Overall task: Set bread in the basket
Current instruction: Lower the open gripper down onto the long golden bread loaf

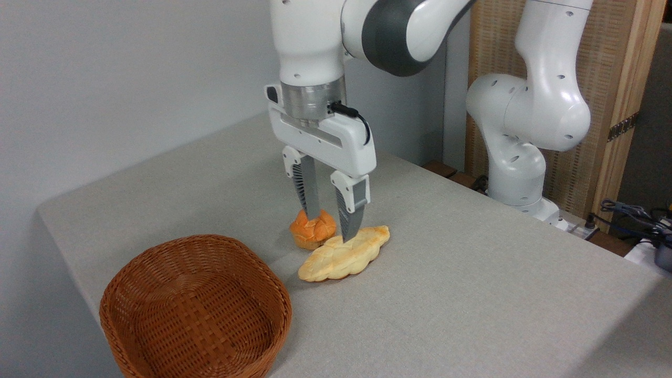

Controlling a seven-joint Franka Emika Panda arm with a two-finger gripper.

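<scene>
The bread (344,255), a long pale-golden braided loaf, lies flat on the grey table (446,294) near the middle. My gripper (332,227) hangs above it, open, with nothing held. One fingertip (349,230) appears at the loaf's upper edge; the other stands in front of a small round orange bun. I cannot tell whether the fingertip touches the loaf. The basket (195,310), brown woven wicker, sits empty at the front left, a short way from the loaf.
The small round orange-brown bun (313,229) sits just behind the loaf, close to the fingers. The arm's white base (517,173) stands at the table's right rear. A grey wall runs behind on the left; cables lie at the far right.
</scene>
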